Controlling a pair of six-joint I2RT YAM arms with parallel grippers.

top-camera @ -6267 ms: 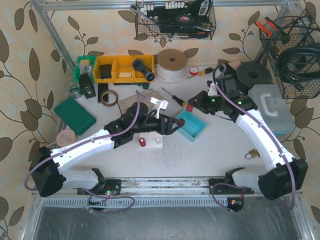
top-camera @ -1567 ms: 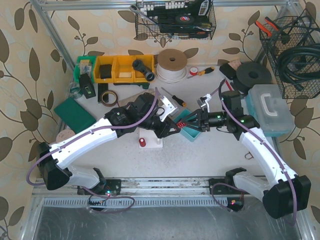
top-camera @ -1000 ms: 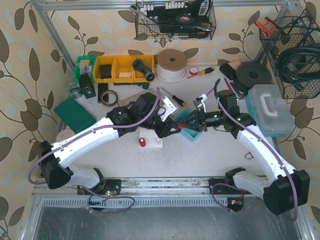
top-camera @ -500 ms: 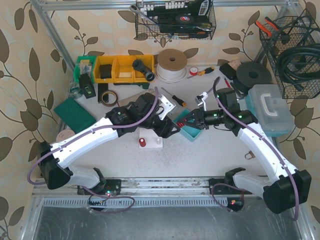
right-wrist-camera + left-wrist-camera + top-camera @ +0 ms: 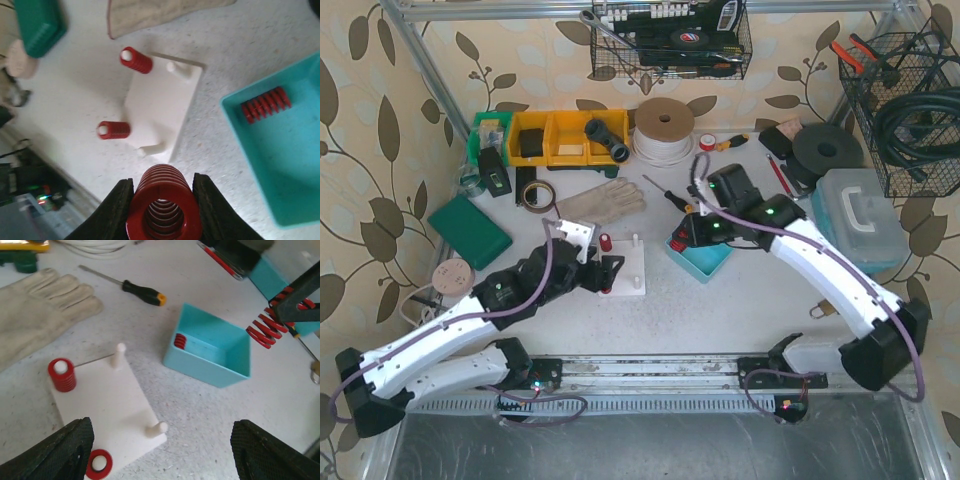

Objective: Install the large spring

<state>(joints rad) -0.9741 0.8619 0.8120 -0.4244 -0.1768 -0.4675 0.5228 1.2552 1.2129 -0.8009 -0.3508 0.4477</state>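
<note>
Now | right end effector (image 5: 163, 212) clamped around large spring (image 5: 272, 325) | left end effector (image 5: 161, 452) spread wide, empty

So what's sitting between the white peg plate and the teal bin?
Nothing; only bare table separates the peg plate from the teal bin, clearest in the left wrist view.

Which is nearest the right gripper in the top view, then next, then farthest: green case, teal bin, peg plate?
1. Teal bin, right beside the right gripper.
2. Peg plate, to its left.
3. Green case, far left.
</note>
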